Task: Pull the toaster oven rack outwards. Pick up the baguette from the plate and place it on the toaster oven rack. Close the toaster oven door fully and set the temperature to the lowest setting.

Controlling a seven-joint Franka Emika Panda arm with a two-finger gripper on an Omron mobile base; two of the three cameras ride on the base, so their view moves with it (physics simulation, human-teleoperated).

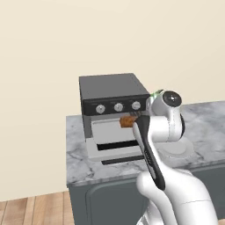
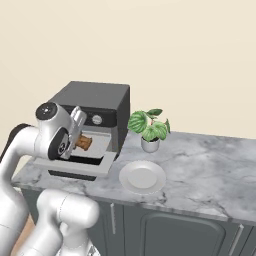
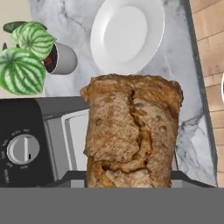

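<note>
grip: my gripper clamps the baguette | relation: loaf at toaster oven mouth — rack just below

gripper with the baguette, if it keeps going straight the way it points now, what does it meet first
Most likely the toaster oven rack: the gripper, shut on the baguette, points into the open toaster oven just above that shelf. Depth is unclear, so the cavity's back wall could come first.

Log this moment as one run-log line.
pincer: shut on baguette | baguette: at toaster oven mouth | toaster oven door: open | plate: bare
</note>
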